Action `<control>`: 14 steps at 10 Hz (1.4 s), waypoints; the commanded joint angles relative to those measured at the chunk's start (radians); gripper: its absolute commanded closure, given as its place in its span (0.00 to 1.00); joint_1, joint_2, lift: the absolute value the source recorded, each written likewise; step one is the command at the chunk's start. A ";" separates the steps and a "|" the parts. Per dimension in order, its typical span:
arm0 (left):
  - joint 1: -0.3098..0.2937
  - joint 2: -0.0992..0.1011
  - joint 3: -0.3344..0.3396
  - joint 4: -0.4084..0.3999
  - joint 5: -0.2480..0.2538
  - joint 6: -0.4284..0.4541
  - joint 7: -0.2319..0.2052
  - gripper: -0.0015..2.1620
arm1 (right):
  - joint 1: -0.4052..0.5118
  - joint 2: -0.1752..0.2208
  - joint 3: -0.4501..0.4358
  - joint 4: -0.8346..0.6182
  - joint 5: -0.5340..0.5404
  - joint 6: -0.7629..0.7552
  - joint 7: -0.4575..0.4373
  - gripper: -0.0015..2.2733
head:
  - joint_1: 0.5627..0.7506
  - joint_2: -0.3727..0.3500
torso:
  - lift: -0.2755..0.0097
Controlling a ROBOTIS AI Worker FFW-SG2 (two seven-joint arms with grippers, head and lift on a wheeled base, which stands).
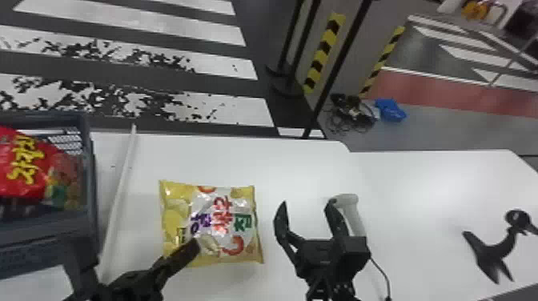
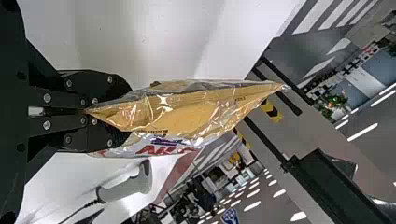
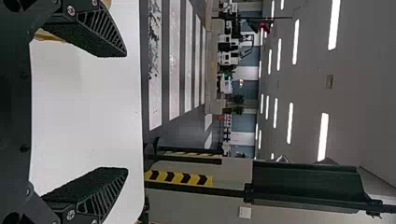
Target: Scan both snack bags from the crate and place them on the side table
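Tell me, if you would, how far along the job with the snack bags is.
The yellow snack bag is already out of the crate and in hand, its end pinched by the left tool. Whether it has been scanned, I cannot tell. Still left: placing it, then taking, scanning and placing the red snack bag, which lies in the crate. The right tool is open and empty.
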 commanded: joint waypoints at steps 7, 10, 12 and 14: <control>0.034 -0.003 -0.073 -0.161 -0.245 0.018 0.068 0.02 | -0.013 -0.002 0.008 0.003 -0.011 0.003 0.003 0.05 | 0.70 0.03 | 0.63; 0.054 -0.003 -0.114 -0.254 -0.422 0.055 0.119 0.01 | -0.013 -0.002 0.009 0.004 -0.011 0.006 0.005 0.05 | 0.70 0.03 | 0.63; 0.029 -0.003 -0.172 -0.265 -0.595 0.190 0.090 0.01 | -0.013 -0.002 0.009 0.006 -0.011 0.006 0.005 0.05 | 0.70 0.03 | 0.63; -0.018 -0.003 -0.197 -0.277 -0.658 0.371 0.079 0.01 | -0.010 -0.002 0.009 0.006 -0.011 0.006 0.003 0.05 | 0.70 0.03 | 0.63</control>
